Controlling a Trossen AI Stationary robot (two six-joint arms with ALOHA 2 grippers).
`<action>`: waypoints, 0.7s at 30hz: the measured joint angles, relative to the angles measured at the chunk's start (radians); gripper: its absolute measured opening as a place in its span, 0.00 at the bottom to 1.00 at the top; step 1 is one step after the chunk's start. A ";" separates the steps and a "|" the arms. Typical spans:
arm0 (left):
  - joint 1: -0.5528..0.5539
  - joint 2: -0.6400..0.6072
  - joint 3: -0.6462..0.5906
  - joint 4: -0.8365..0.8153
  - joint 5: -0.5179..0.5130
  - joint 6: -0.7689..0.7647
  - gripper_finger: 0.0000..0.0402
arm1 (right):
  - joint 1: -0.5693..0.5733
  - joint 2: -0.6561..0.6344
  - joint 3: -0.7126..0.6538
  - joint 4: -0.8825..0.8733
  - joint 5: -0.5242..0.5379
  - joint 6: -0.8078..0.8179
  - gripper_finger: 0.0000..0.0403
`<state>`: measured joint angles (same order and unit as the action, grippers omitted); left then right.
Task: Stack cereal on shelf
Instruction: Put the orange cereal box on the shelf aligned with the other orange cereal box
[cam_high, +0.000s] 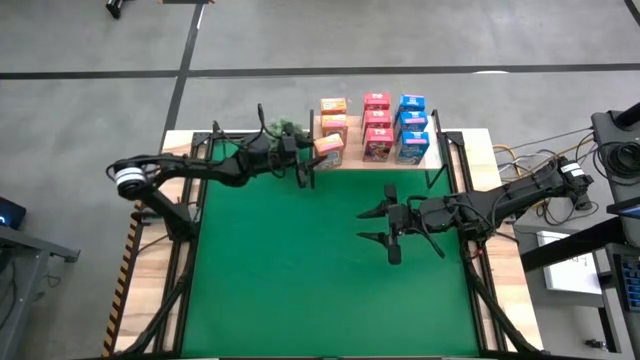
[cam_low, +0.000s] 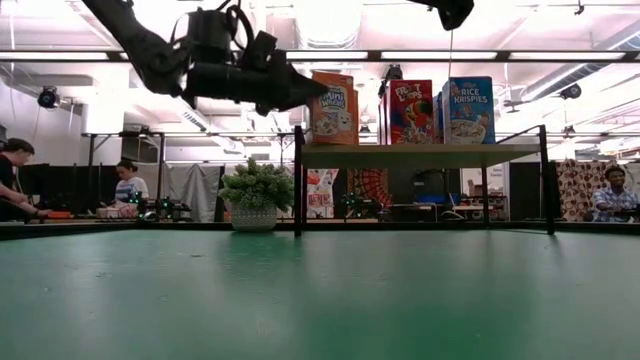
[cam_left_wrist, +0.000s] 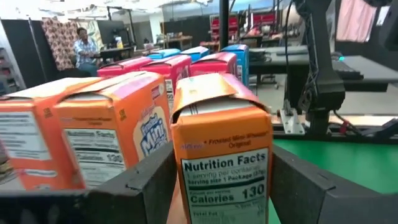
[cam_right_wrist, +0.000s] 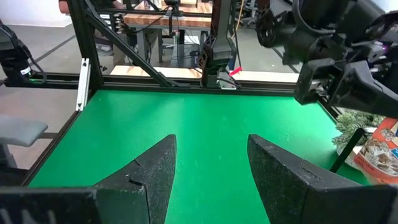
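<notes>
Orange, red and blue cereal boxes stand in three rows on the wooden shelf (cam_high: 350, 164) at the table's far side. My left gripper (cam_left_wrist: 224, 186) reaches level to the nearest orange box (cam_left_wrist: 221, 155), which stands upright on the shelf's near edge. One dark finger (cam_left_wrist: 149, 180) stands beside each wide face of the box, and the jaws are open. In the high view this gripper (cam_high: 305, 170) is just left of that box (cam_high: 328, 148). My right gripper (cam_high: 385, 230) hovers open above the green table, right of centre, with nothing between its fingers (cam_right_wrist: 155, 168). My left gripper has the nearest orange box between its fingers, one at each wide face, coming in level from the table's left. The label side (cam_left_wrist: 224, 180) faces the wrist. I cannot tell whether either finger touches the box, which stands on the shelf.
A small green plant (cam_low: 256, 190) stands on the table just left of the shelf's black side post (cam_low: 298, 180), below my left arm. The green felt (cam_high: 300, 280) stretches toward the near edge. Black frame rails run along both table sides. People sit in the room beyond.
</notes>
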<state>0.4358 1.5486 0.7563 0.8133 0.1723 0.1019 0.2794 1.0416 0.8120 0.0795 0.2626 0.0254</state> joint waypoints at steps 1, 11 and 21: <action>0.000 -0.015 0.000 -0.024 -0.004 0.009 0.51 | 0.000 0.000 0.000 0.000 0.000 0.000 0.47; 0.000 -0.141 0.000 -0.146 -0.006 0.047 0.51 | 0.000 0.002 -0.003 0.005 0.000 0.000 0.47; 0.000 -0.251 0.000 -0.378 -0.006 0.103 0.51 | 0.000 0.002 -0.006 0.003 0.000 -0.001 0.47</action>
<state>0.4355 1.2979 0.7563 0.4355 0.1665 0.2047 0.2790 1.0439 0.8059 0.0823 0.2626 0.0243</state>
